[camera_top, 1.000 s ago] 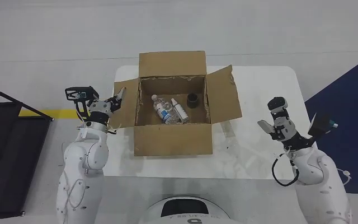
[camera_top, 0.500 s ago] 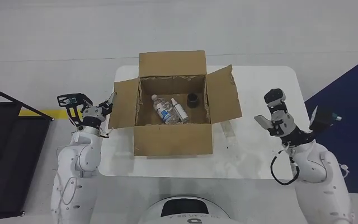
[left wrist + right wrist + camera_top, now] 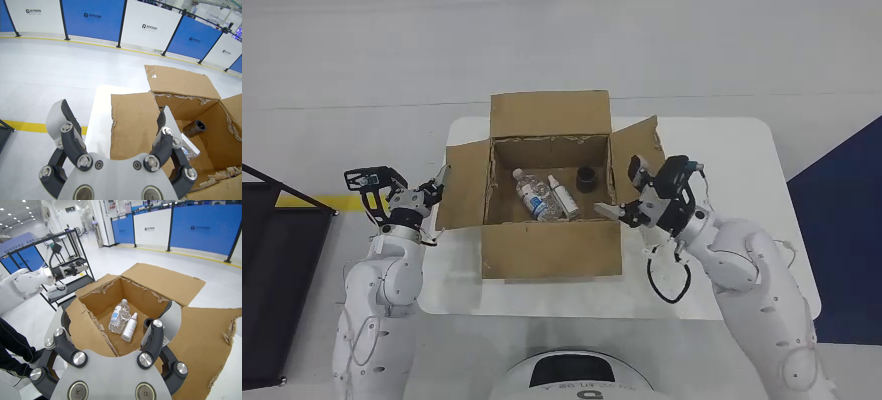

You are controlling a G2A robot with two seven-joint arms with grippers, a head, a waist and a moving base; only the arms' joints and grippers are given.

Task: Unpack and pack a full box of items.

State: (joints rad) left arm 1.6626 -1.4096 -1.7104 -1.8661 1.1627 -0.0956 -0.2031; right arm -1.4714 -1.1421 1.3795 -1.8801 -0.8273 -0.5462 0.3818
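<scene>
The right pincer (image 3: 620, 188) hangs with its fingers spread wide and nothing between them. It is over the right wall of the open cardboard box (image 3: 552, 250), where that wall meets its folded-out flap. Below and ahead of this pincer, on the box floor, a black cylinder (image 3: 147, 323) is the closest item, partly hidden behind one finger. Just past it lies a white spray bottle (image 3: 130, 326), and touching that on the farther side is a clear bottle (image 3: 119, 317). Both bottles lie on their sides with their caps toward the box's back wall.

The left pincer (image 3: 113, 106) is also wide open and empty. It is outside the box at the left edge of the white table (image 3: 722, 150). The box's left flap stands just ahead of it, close to one finger, and whether they touch cannot be told. Beyond the flap, well apart from this pincer, are the box interior and the cylinder
</scene>
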